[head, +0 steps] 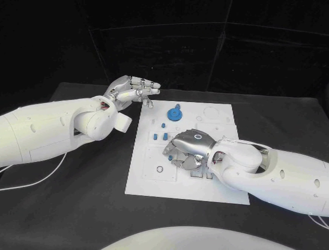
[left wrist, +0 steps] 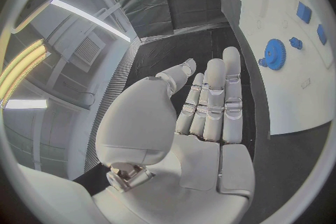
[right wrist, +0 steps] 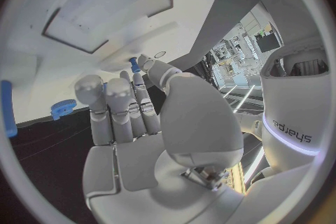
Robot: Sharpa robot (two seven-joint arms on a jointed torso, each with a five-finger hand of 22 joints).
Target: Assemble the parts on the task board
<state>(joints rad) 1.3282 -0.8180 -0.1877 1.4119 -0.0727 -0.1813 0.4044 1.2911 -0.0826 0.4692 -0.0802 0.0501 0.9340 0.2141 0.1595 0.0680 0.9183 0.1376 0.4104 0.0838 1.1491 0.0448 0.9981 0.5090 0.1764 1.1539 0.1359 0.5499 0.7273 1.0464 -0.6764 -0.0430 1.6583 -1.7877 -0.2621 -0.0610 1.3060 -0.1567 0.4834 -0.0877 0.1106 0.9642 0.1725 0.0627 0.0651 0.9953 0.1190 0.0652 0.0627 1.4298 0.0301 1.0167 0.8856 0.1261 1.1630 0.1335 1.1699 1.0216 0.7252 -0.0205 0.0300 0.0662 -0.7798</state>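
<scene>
Left hand hovers beyond the board's far left corner, fingers apart and lightly curled, holding nothing; the blue gear lies just beside it toward the right, on the board. Small blue parts sit between the two hands. Right hand is low over the board's middle, and its wrist view shows a small blue peg just beyond its fingertips, not yet gripped. "Sharpa" is printed on the robot's body in that view.
</scene>
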